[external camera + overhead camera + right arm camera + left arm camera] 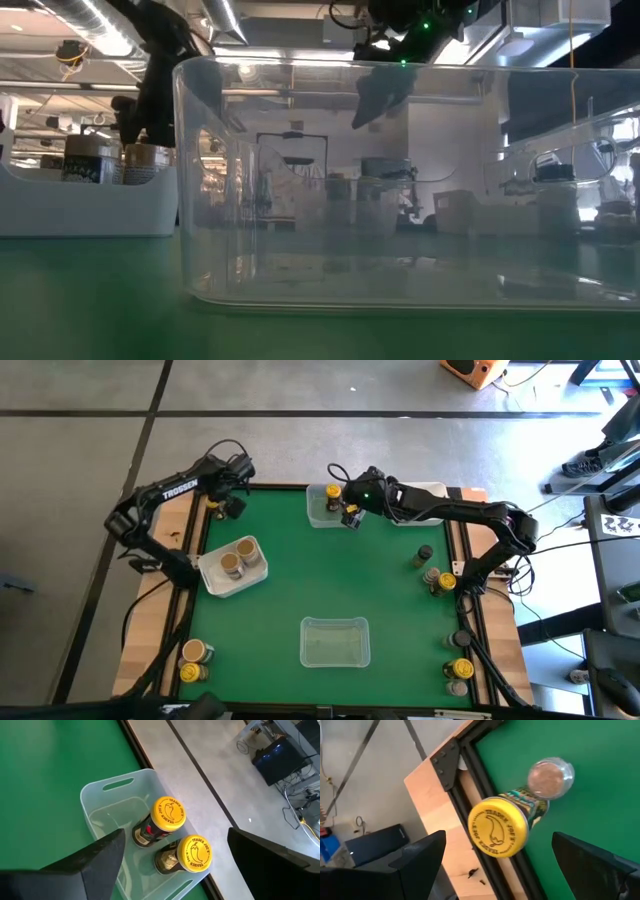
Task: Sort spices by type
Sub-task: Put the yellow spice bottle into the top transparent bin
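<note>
The spices are small jars scattered round the green table. In the left wrist view, a yellow-lidded jar and a pinkish-brown-topped jar stand side by side on the mat at the far left corner. My left gripper hangs open above them, its fingers wide on either side of the yellow lid. My right gripper hovers open over a clear tub at the far middle. Two yellow-lidded jars stand upright on the tub's floor.
A white tub at the left holds two tan-lidded jars. An empty clear tub sits near the front edge, and a white tub stands at the far right. More jars stand along the right edge and at the near left.
</note>
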Action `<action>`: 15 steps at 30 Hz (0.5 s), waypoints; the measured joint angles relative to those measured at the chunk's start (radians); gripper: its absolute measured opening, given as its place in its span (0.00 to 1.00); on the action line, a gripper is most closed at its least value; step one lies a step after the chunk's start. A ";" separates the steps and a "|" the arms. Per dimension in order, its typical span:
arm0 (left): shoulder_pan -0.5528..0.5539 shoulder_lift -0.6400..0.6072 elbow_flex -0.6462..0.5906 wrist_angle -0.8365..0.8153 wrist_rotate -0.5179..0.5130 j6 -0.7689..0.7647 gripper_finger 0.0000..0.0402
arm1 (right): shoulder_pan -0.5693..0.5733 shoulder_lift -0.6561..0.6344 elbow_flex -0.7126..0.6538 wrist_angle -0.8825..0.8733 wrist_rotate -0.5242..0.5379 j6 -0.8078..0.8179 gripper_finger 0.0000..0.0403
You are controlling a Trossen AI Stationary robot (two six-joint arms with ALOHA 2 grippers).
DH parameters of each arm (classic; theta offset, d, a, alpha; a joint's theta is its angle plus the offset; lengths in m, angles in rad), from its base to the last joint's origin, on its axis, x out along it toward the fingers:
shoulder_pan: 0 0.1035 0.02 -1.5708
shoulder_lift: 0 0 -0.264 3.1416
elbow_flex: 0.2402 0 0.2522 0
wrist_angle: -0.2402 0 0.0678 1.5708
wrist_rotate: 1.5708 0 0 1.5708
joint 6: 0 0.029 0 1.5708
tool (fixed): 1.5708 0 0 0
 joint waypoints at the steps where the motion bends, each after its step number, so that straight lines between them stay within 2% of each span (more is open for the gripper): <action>1: -0.001 0.004 0.000 0.000 0.004 0.001 0.90 | 0.000 0.000 0.000 0.000 0.000 0.000 0.87; 6: 0.004 0.026 -0.003 0.005 0.014 -0.014 0.90 | 0.000 0.000 0.000 0.004 0.000 0.000 0.87; 15: -0.002 0.087 -0.003 -0.003 -0.047 -0.089 0.90 | 0.000 0.000 0.000 0.006 -0.022 0.000 0.87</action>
